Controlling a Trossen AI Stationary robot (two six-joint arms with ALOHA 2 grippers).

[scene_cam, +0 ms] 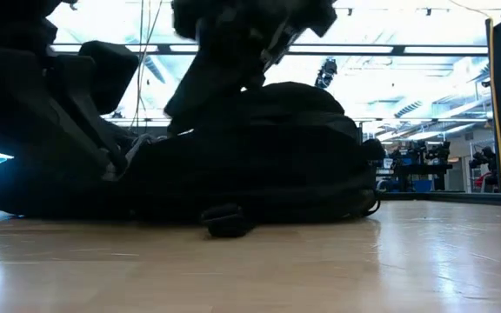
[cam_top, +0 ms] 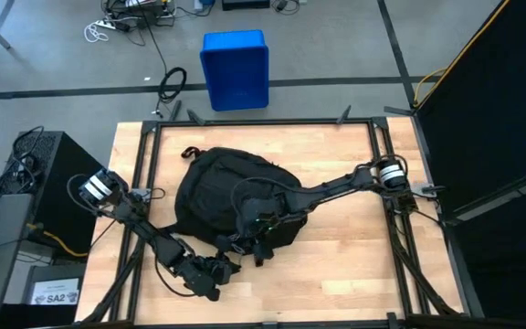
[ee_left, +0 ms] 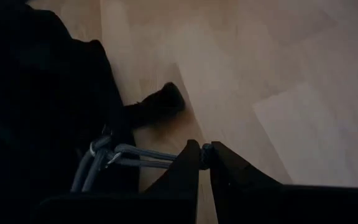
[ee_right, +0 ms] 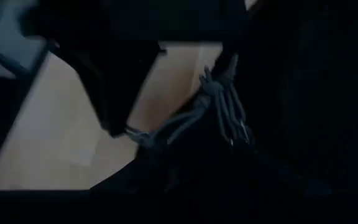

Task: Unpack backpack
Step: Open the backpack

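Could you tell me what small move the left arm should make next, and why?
Probably a slow pull along the bag's edge. The left gripper is shut on a grey cord loop, likely a zipper pull, at the edge of the backpack, which lies flat and looks closed. The right gripper sits over that near edge, perhaps steadying it.

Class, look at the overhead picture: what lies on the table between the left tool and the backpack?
A grey cord runs between the shut left tool and the backpack; a loose strap end trails nearby.
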